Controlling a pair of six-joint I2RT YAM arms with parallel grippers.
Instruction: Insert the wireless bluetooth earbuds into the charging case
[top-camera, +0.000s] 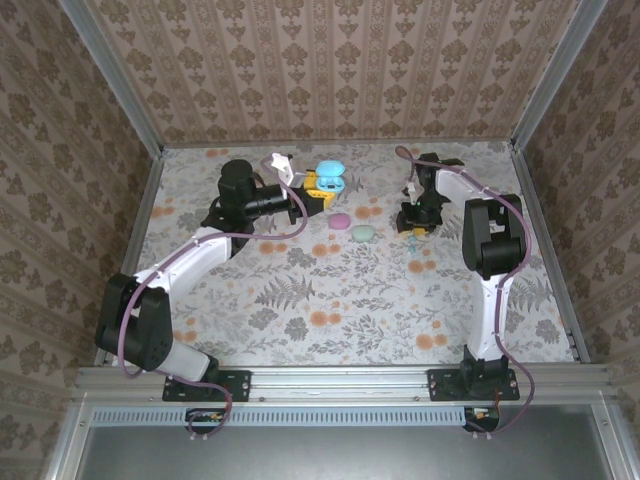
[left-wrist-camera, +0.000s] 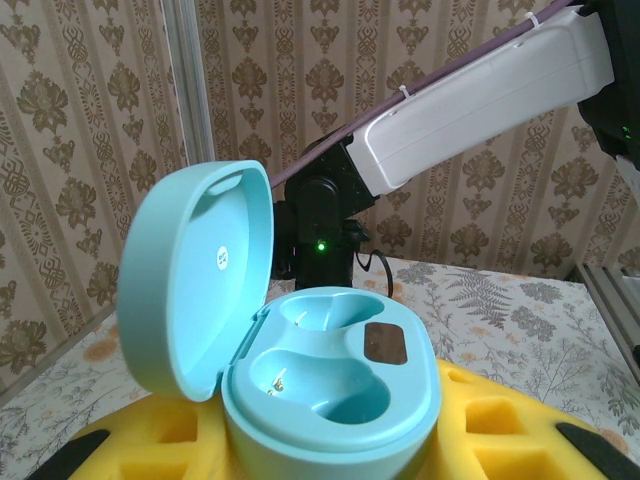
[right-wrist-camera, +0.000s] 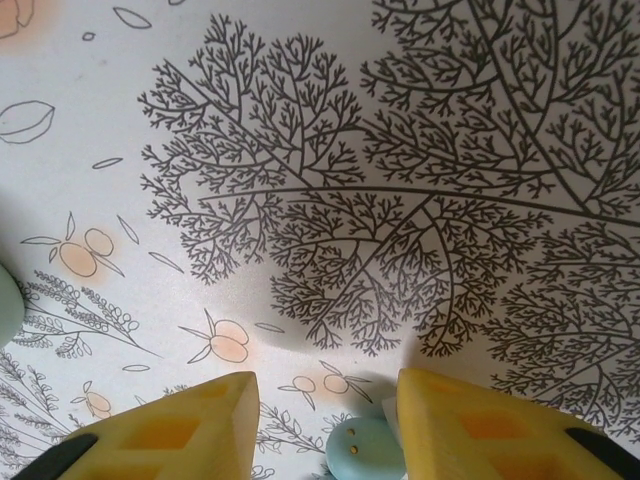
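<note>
Two claws are at work. The right claw (right-wrist-camera: 328, 388) is low over the tabletop (top-camera: 330, 290), and its yellow fingers (right-wrist-camera: 180, 430) are apart, not squeezing. One teal earbud (right-wrist-camera: 362, 450) lies flat on the tabletop between them. It sits right by the finger on the 3 o'clock side, with a gap on the 9 o'clock side, so I think the bud is not grabbed yet.

The left claw (top-camera: 312, 182) is clenched on the teal charging case (left-wrist-camera: 340, 390) and holds it up. The lid (left-wrist-camera: 195, 290) stands open at 9 o'clock. Both little holes inside are empty.

From above, the right claw and its bud are at about 4 o'clock from the case and well apart from it. A pink case (top-camera: 340, 221) and a mint case (top-camera: 362, 233) lie shut on the tabletop at about 5 o'clock from the teal one.

So the case is open and ready. What is left: pinch the bud, carry it over, and drop it into a hole.
</note>
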